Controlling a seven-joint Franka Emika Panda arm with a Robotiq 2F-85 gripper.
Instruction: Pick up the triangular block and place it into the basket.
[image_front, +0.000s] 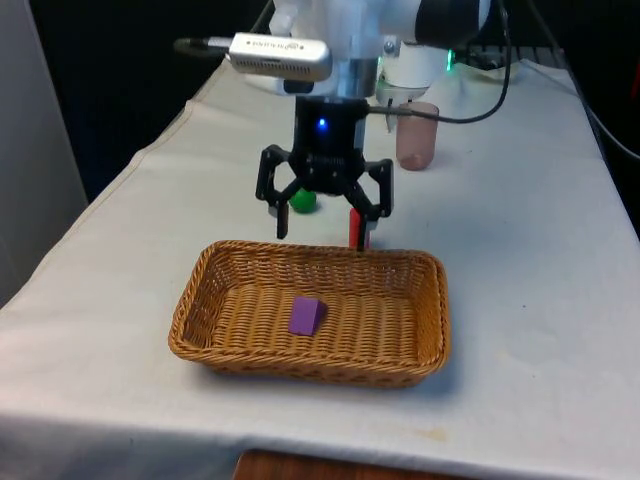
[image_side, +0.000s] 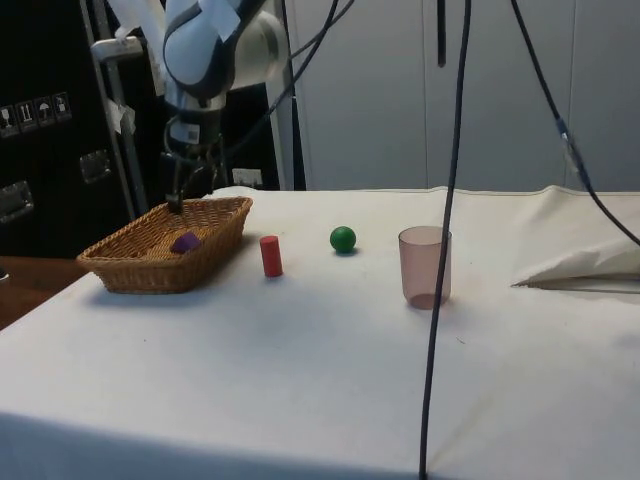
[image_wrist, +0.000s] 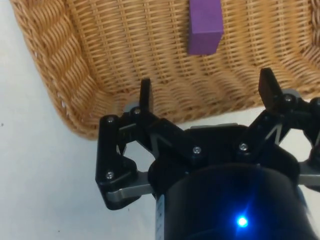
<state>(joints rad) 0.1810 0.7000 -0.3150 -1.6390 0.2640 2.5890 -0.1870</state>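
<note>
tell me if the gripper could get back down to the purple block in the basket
Probably yes. The gripper hangs open above the basket's far rim, and the purple block lies alone on the basket floor with nothing over it. The low walls stand well away from the block, so the fingers should fit.

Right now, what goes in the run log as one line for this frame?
block: in basket | gripper: open, empty, above basket's far rim | task: placed

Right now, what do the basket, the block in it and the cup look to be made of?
Basket: woven wicker, tan, matte; the weave shows in the wrist view. Block: smooth matte purple, likely painted wood or foam; I can't tell which. Cup: translucent pinkish plastic, the cloth showing through it.
</note>
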